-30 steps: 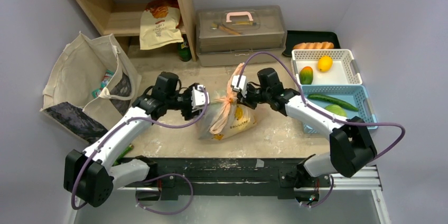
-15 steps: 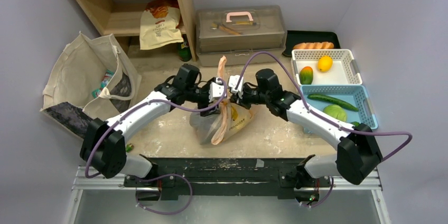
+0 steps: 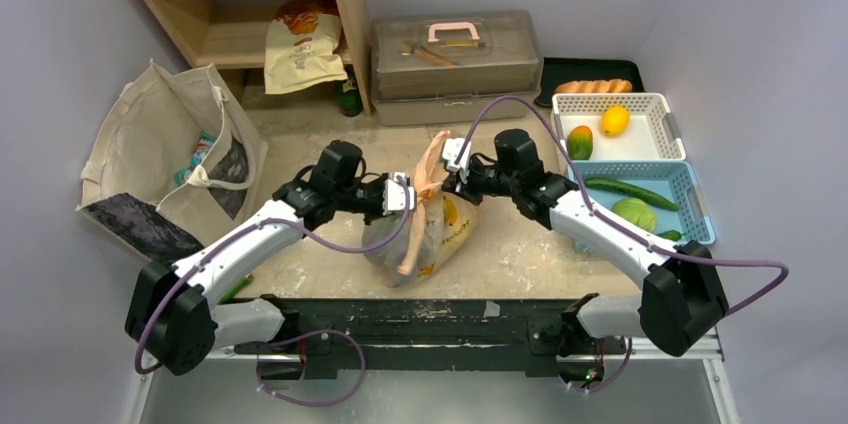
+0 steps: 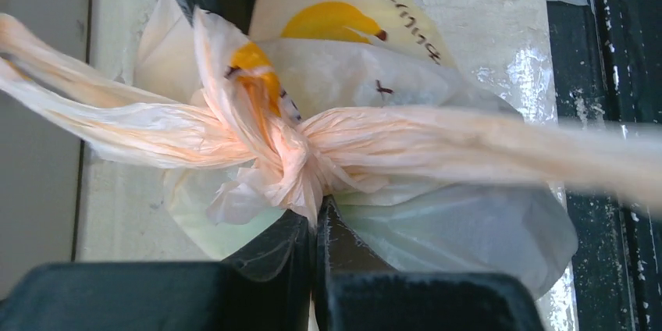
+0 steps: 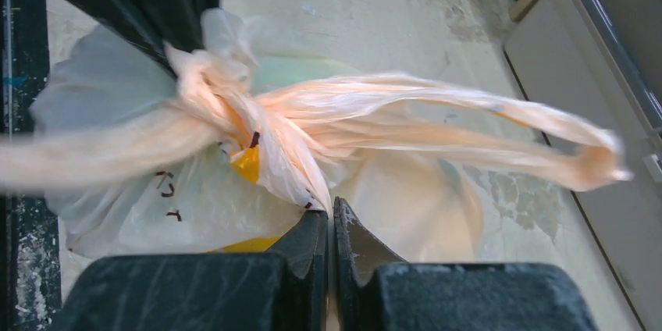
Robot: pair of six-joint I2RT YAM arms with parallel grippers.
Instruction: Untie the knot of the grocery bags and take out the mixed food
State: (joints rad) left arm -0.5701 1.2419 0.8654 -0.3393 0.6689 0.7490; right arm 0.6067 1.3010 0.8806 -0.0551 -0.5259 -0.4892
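**Left:** the left gripper [image 4: 314, 218] is clenched on the underside of the knot [image 4: 290, 165].

**Centre:** the grocery bag [image 3: 432, 234] lies mid-table between your arms, with the knot uppermost.

**Right:** the right gripper [image 5: 331, 218] is clamped on a fold of bag film just beside the knot.

If you pull the arms apart, the knot may tighten or the thin film may tear. The mixed food is hidden inside the bag. Which strand each jaw pinches is hard to make out.

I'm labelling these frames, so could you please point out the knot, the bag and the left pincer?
knot [image 4: 287, 165], left wrist view, centre of the twist.
bag [image 3: 452, 230], top view, printed side.
left pincer [image 4: 316, 210], left wrist view, where its tips meet.
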